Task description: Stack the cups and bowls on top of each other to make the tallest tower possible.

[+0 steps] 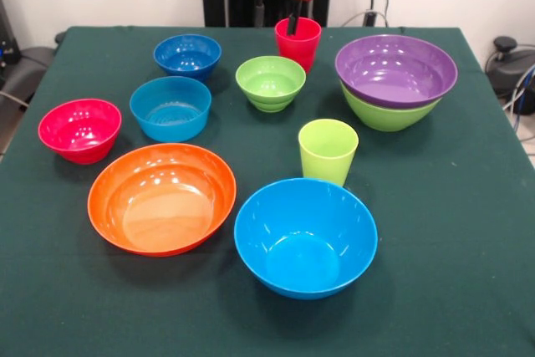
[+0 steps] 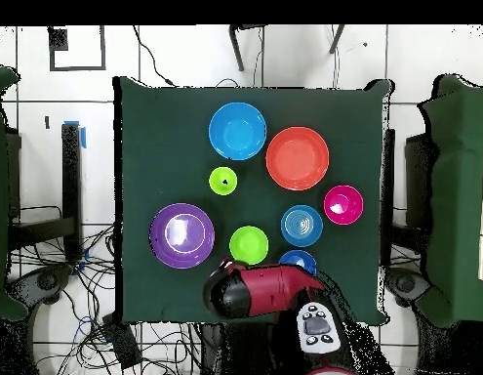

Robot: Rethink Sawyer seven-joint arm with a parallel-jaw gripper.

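Red cup (image 1: 298, 42) has the hand (image 1: 292, 24) dipped inside; its grip state unclear.

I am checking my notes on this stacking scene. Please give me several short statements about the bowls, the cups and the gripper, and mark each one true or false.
1. The large purple bowl sits nested in the large lime green bowl. True.
2. The red cup stands inside the purple bowl. False: it stands on the table beside that bowl, under the gripper.
3. The lime green cup stands upright between the large light blue bowl and the purple bowl. True.
4. The small pink-red bowl is stacked in the large orange bowl. False: both sit apart on the table.
5. The gripper reaches down into the red cup. True.
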